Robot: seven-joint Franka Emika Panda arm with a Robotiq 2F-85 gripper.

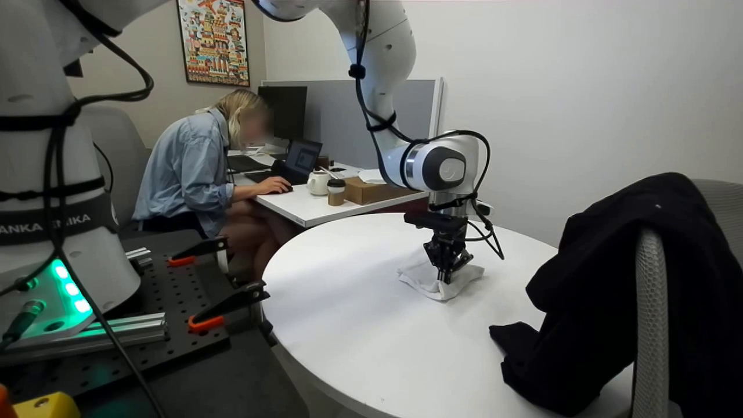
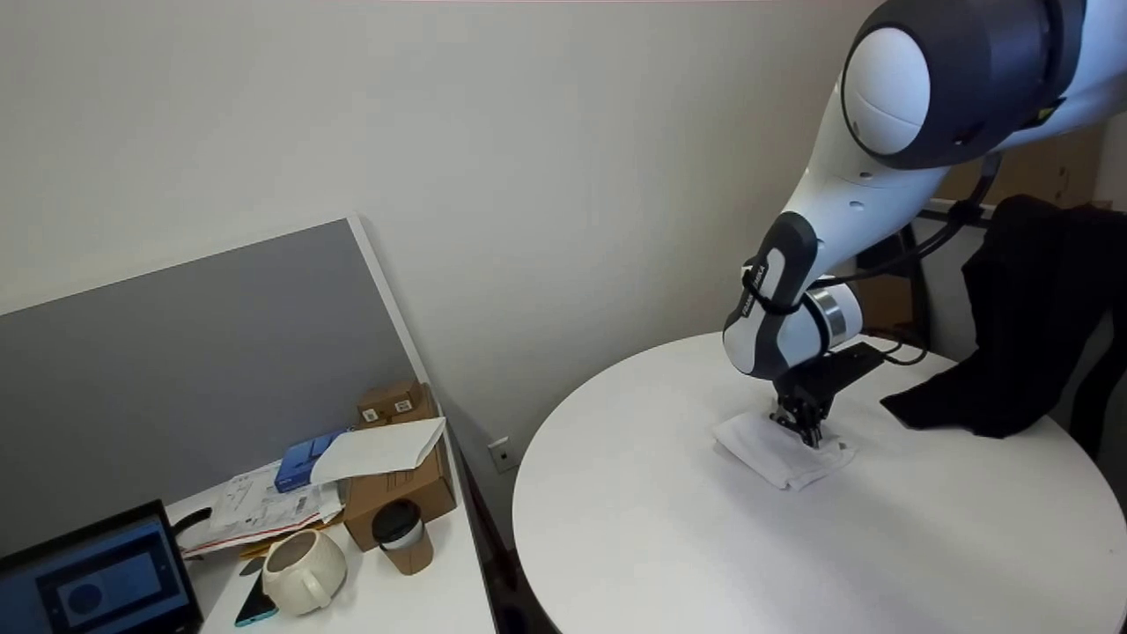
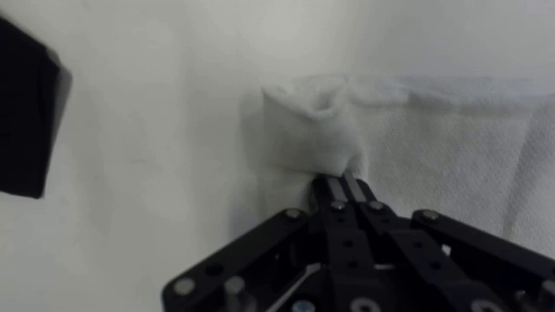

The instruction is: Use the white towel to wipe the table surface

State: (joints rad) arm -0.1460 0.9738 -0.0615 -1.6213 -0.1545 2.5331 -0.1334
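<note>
The white towel (image 1: 426, 284) lies folded and flat on the white round table (image 1: 348, 331). It also shows in an exterior view (image 2: 768, 456) and in the wrist view (image 3: 442, 160). My gripper (image 1: 445, 278) points down onto the towel in both exterior views, with its fingertips (image 2: 811, 438) at the cloth. In the wrist view the fingers (image 3: 344, 177) are close together on a raised fold near the towel's edge. The gripper is shut on the towel. The cloth right between the fingertips is mostly hidden.
A black garment (image 1: 603, 290) hangs over a chair and its end rests on the table. It shows dark at the left of the wrist view (image 3: 26, 117). A desk (image 1: 313, 215) with a mug (image 2: 304, 572), paper cup (image 2: 403, 537) and boxes (image 2: 405, 484) stands beside the table. A person (image 1: 186, 162) sits there.
</note>
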